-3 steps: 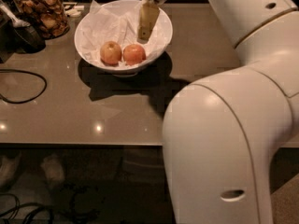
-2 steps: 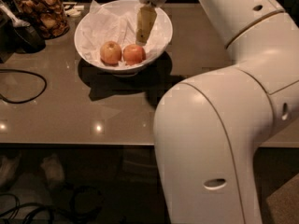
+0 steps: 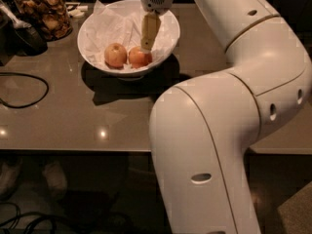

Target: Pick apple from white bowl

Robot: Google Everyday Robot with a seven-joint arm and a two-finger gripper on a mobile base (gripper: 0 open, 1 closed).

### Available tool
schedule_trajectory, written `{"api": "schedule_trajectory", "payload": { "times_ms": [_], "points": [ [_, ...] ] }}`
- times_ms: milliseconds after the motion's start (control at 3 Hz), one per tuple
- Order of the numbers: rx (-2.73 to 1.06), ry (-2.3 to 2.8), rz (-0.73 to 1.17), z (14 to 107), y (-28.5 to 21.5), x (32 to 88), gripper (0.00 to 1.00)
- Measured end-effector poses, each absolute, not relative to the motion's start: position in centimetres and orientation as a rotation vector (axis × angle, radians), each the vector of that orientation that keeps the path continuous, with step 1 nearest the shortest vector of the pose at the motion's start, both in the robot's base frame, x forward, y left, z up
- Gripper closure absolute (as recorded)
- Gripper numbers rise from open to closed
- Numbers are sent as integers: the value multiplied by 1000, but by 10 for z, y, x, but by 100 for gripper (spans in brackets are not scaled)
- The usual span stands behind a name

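A large white bowl (image 3: 165, 21) lined with crumpled white paper stands at the back of the table. Two apples lie side by side in its front part. The deeper red-orange apple (image 3: 139, 58) is on the right; a paler yellow-orange apple (image 3: 115, 55) is on the left. My gripper (image 3: 147, 42) hangs down into the bowl from above, its tan fingers (image 3: 150, 29) right over the red-orange apple, tips at or just above its top.
A glass jar of brown snacks (image 3: 44, 11) stands at the back left, with dark objects (image 3: 19, 33) beside it. A black cable (image 3: 24, 89) loops on the table's left. My big white arm (image 3: 229, 111) fills the right half. The table's front edge (image 3: 73, 150) is near.
The gripper has come a little lower toward the right apple. The arm's elbow has swung left and covers more of the view. The apples have not moved.
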State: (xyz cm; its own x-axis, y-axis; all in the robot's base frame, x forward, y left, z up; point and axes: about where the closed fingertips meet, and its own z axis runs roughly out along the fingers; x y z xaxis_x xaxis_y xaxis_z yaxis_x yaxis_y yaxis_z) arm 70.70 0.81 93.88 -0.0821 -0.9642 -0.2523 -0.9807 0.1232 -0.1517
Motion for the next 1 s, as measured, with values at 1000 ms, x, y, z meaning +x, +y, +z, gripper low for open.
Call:
{"api": "schedule_trajectory", "payload": {
  "times_ms": [1000],
  "points": [
    [-1963,2141,122,911,20,708,29]
  ]
}}
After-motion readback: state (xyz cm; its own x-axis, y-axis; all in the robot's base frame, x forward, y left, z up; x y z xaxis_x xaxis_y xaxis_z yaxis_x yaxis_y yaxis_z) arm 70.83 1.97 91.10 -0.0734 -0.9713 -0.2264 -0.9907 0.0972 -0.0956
